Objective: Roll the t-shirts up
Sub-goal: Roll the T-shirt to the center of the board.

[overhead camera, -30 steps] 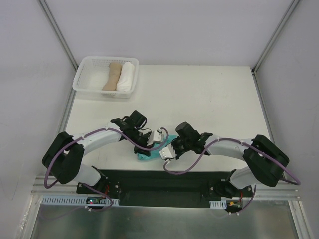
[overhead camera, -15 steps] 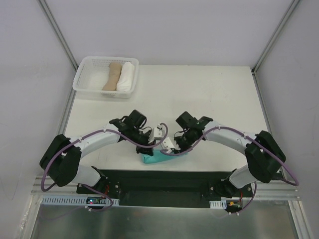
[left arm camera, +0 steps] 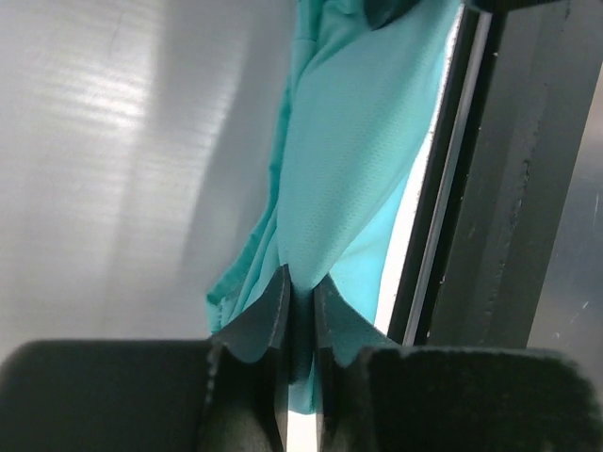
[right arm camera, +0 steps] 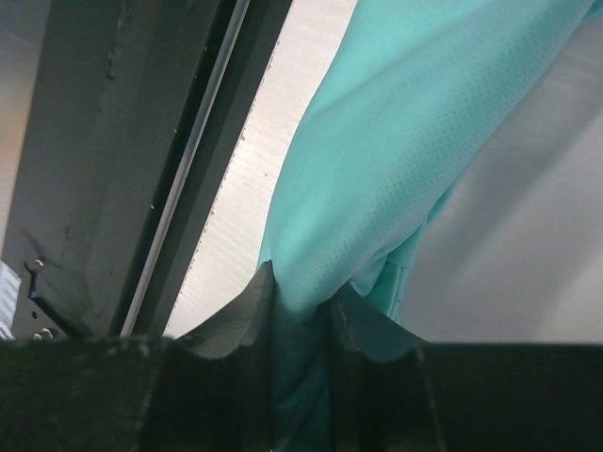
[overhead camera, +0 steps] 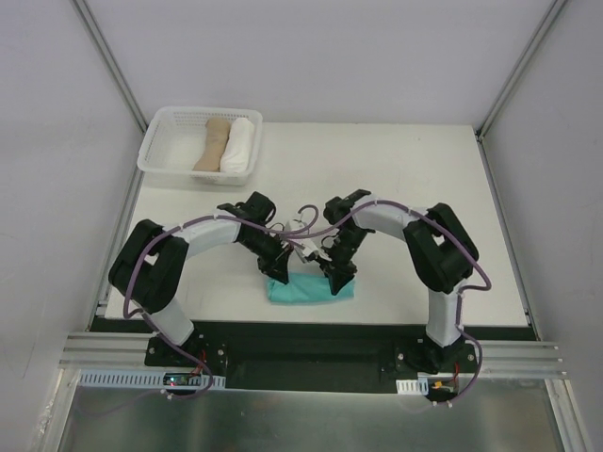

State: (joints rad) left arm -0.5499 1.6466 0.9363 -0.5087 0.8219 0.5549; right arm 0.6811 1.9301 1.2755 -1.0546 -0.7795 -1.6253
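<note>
The teal-green t-shirt [overhead camera: 309,288] lies as a short rolled bundle near the table's front edge. My left gripper [overhead camera: 280,274] is shut on its left end; the left wrist view shows the cloth [left arm camera: 353,141] pinched between the jaws [left arm camera: 301,287]. My right gripper [overhead camera: 338,276] is shut on its right end; the right wrist view shows the cloth [right arm camera: 405,141] clamped there [right arm camera: 301,287]. A tan roll [overhead camera: 212,144] and a white roll [overhead camera: 239,143] lie side by side in the basket.
A white mesh basket [overhead camera: 160,146] stands at the table's far left corner. The black base rail [overhead camera: 301,344] runs along the near edge, close in front of the shirt. Vertical frame posts stand at the far corners.
Both grippers have moved only slightly, still holding the shirt. The bundle now lies flatter and more spread between them.
</note>
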